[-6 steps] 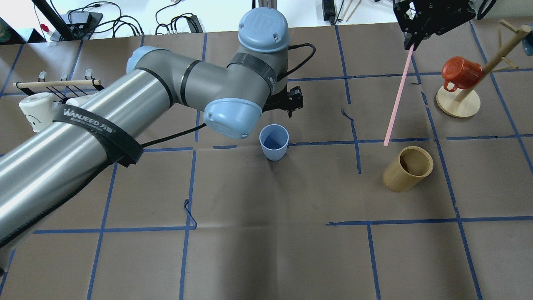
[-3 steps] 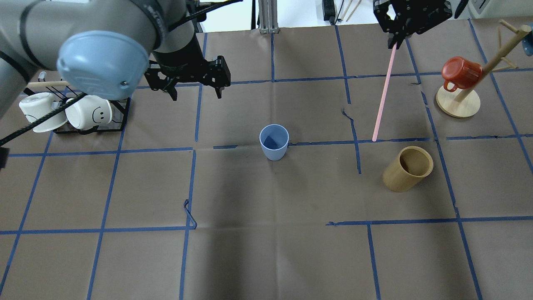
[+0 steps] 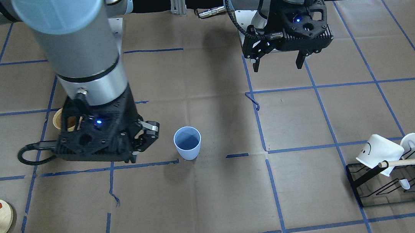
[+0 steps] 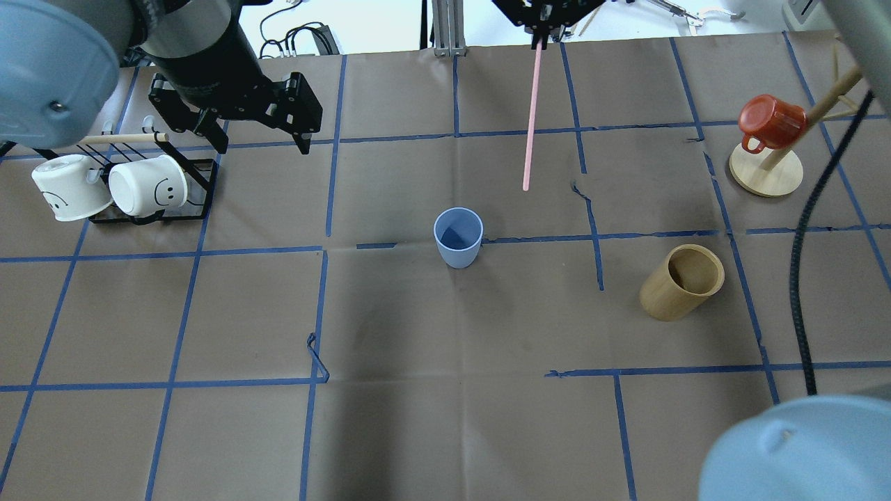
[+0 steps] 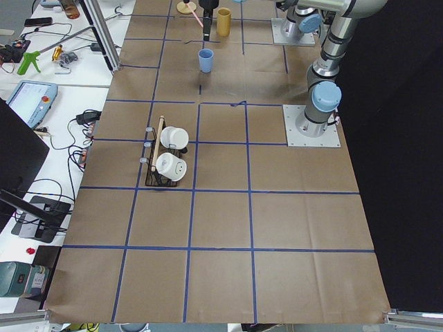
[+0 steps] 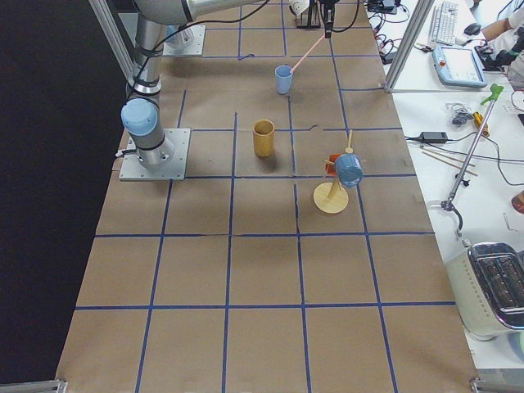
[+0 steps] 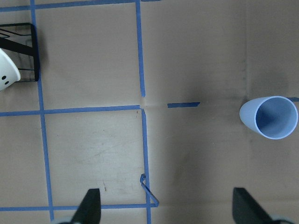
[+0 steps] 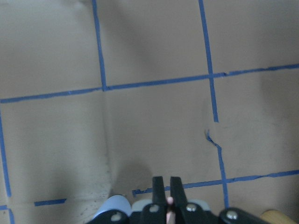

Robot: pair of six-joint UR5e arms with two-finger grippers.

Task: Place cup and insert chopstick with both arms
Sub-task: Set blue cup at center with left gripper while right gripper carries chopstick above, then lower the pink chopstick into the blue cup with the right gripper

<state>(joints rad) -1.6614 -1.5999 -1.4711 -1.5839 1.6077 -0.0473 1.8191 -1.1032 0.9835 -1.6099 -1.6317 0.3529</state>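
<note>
Cup (image 4: 458, 236) stood upright mid-frame, placing looked done; insertion step. Right gripper (image 4: 538, 38), top centre, pinched chopstick (image 4: 531, 118). Left gripper (image 4: 263, 147), upper left, gaped wide, empty. Next: align tip over cup mouth, lower.

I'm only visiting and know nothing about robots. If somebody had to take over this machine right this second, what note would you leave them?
The left gripper is open and empty, above the table. The right gripper is shut on the chopstick, slanted in the air. The cup stands upright, empty. Done: cup placed. Left: bring the chopstick's tip over the cup, lower it in, release.
</note>
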